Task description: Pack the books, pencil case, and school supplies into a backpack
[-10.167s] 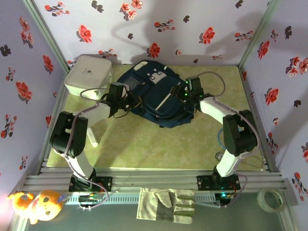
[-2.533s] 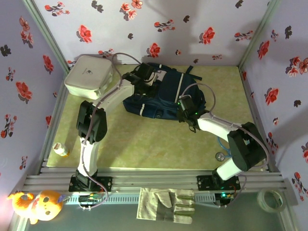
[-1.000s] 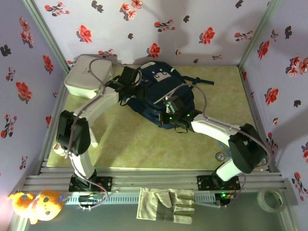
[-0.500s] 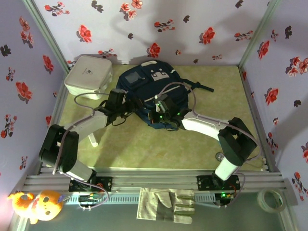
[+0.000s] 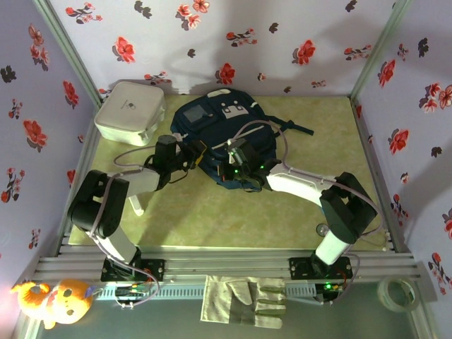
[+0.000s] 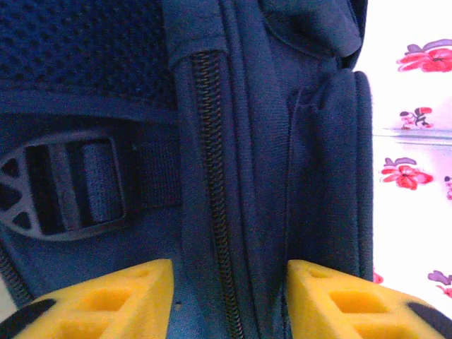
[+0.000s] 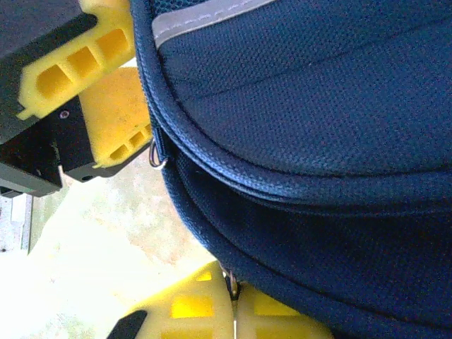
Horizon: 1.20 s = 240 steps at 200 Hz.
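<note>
Top external view: backpack lies flat on the counter, toward the far side, just right of a white box; both arms reach in at its near edge, left tool at the left corner, right tool at the middle.

Left wrist view: yellow fingers stand apart; the zip seam runs up the gap between them; no cloth visibly nipped; a strap buckle sits just left of the seam.

Right wrist view: right tool's fingers are pressed together on what looks like a small metal zip pull at the bag's lower rim.

Handling, my read: soft woven cloth, limp and bulky; I expect it to sag, fold and skid on the counter rather than resist a tug; so one tool must pin the body while the other draws the zip. Best purchase is the stiffer piped rim or zip tape, not the loose panel. The pull is tiny, smooth metal; easy to lose; keep the draw in line with the teeth.
</note>
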Motion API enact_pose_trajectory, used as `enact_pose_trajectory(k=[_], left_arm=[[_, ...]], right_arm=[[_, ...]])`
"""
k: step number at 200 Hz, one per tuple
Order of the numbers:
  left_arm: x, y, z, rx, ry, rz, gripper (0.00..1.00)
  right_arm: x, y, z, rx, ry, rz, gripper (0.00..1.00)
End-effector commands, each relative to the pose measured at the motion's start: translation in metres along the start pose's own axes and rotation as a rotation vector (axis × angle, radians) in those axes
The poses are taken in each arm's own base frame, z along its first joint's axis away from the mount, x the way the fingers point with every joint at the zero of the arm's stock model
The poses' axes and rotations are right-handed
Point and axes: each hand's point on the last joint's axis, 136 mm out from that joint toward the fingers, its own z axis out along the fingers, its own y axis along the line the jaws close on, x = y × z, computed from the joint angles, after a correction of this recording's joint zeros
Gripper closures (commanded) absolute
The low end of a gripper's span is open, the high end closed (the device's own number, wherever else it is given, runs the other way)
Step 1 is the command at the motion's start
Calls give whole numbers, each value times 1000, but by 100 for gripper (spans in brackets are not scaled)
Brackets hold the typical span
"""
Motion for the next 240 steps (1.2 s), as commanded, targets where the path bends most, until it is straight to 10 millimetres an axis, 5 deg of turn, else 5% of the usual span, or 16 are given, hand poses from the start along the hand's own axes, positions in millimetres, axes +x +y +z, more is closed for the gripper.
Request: enact_pose_trajectory(k=[1,40,67,118,173,240], left_arm=[[-1,-12,5,61,13,4,61],[-2,-11,12,52,24,17,84],[-7,-8,11,33,17,33,100],[-16,-7,1,10,1,61,100],[-12,-11,-1,20,24,68,100],[-8,-14,0,25,56,84,100]], right_arm=[[-27,22,-4,-55,-85,0,100],[-23,12,-8,-4,-85,-1,100],[-14,-21,-20,152,-97,-37,100],[-1,-97,-58,543,-118,-53,100],[0,-62,-31,324,-62,-61,89],[-8,-58,-13,327,-33,-101,81]])
